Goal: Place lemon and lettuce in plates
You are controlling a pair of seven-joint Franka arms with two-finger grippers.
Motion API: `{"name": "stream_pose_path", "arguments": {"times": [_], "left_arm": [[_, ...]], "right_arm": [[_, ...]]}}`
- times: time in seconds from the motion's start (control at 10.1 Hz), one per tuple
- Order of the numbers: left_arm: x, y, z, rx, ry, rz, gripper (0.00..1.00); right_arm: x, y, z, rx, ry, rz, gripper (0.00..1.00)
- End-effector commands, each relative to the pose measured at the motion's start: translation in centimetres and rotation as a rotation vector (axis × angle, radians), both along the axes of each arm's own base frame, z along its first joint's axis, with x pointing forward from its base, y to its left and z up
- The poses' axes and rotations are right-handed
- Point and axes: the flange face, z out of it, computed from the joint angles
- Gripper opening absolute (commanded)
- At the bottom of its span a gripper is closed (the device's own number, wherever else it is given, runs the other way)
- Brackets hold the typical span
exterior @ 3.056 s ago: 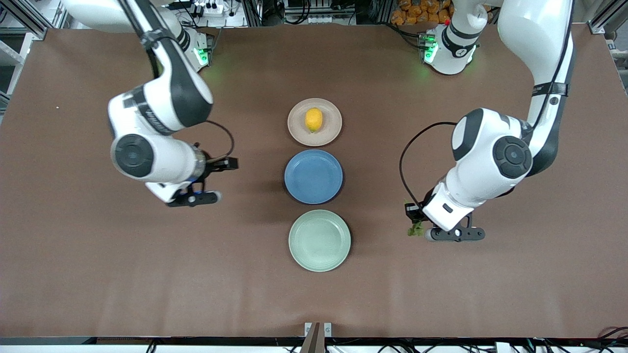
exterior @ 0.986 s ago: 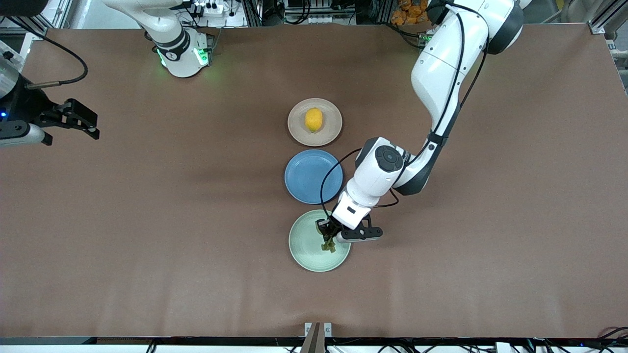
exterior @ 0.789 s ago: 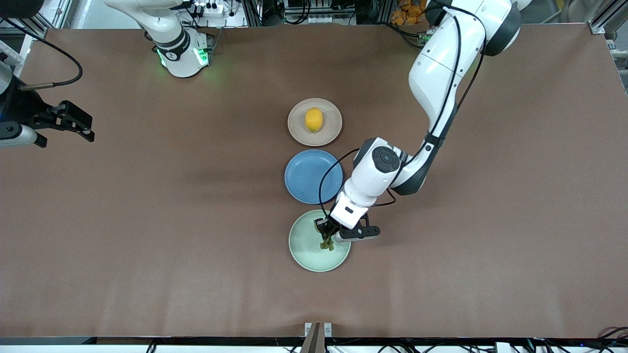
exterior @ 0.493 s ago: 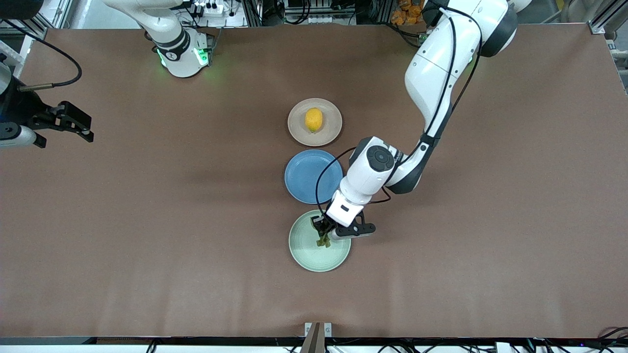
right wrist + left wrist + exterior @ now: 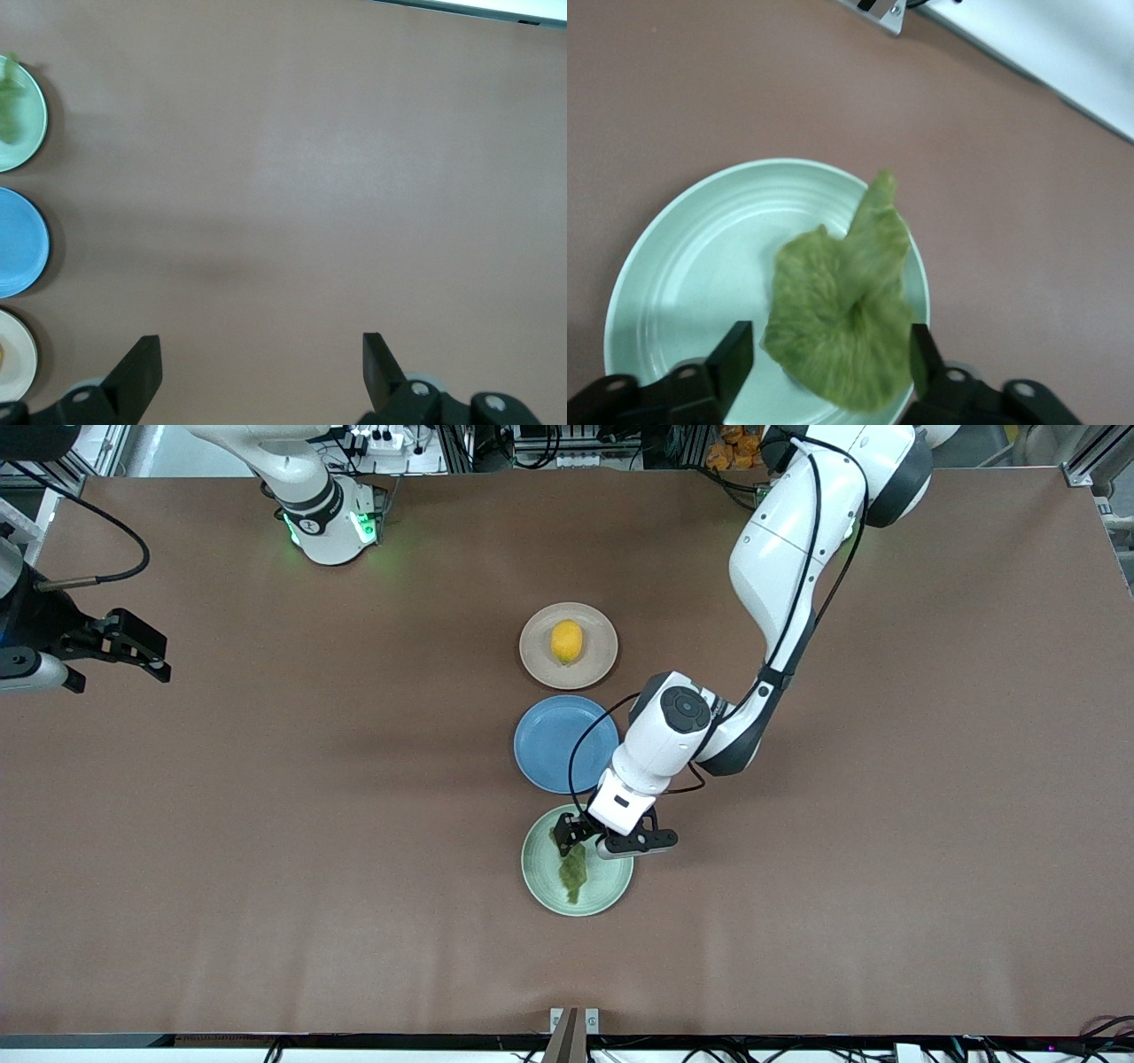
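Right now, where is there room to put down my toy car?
The blue plate between the beige plate with the lemon and the green plate is bare. It is crowded at the green plate: lettuce lies there under the open left gripper.

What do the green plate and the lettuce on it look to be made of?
The green plate: matte pale mint, with faint concentric rings and no glare, so probably plastic or matte-glazed ceramic; the look leaves it open. The lettuce: dull green, wrinkled, ruffled and limp under the open left gripper; real leaf or soft replica, I cannot tell.
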Motion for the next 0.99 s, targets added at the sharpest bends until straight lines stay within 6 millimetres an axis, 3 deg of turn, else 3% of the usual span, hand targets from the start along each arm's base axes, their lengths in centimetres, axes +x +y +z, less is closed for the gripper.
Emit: {"name": "stream_pose_path", "arguments": {"times": [0.0,0.39,0.59,0.89], "left_arm": [[0.6,0.5,5.2,-0.026,-0.043,0.027,1.0],[2.9,7.1,16.0,0.111,-0.041,0.064,1.0],[3.6,12.1,21.5,0.231,-0.042,0.036,1.0],[3.5,20.8,27.5,0.367,0.024,-0.096,1.0]], "right_arm": [[-0.5,-0.4,0.1,-0.009,-0.001,0.005,1.0],[-0.4,-0.6,0.0,-0.007,0.0,0.0,1.0],[-0.3,-0.5,0.0,-0.002,-0.001,0.0,1.0],[-0.3,-0.4,0.1,0.007,-0.005,-0.001,1.0]]}}
